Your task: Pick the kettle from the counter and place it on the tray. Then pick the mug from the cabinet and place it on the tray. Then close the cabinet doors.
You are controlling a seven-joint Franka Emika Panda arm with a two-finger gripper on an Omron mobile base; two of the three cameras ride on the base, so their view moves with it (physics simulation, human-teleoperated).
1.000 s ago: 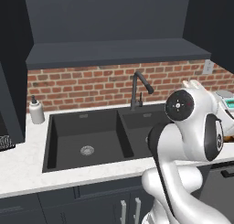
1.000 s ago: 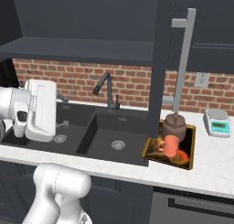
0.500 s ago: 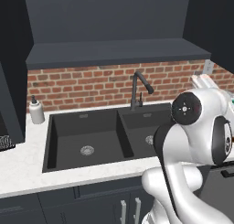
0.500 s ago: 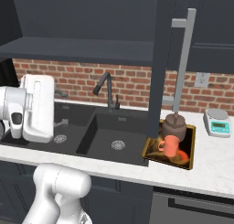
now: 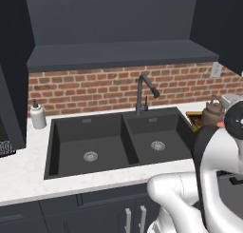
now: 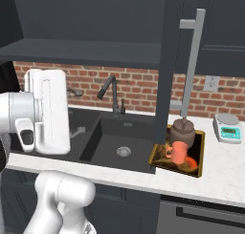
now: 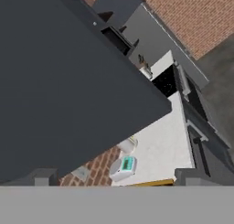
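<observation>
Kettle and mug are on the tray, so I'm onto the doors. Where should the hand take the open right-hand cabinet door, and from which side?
Probably by the tall dark charcoal cabinet door's long vertical silver bar handle. The door stands swung out edge-on over the golden-brown tray, and the bar stands off its right-facing panel, so come from the right with open jaws across the bar, well above the squat brownish-grey kettle.
</observation>
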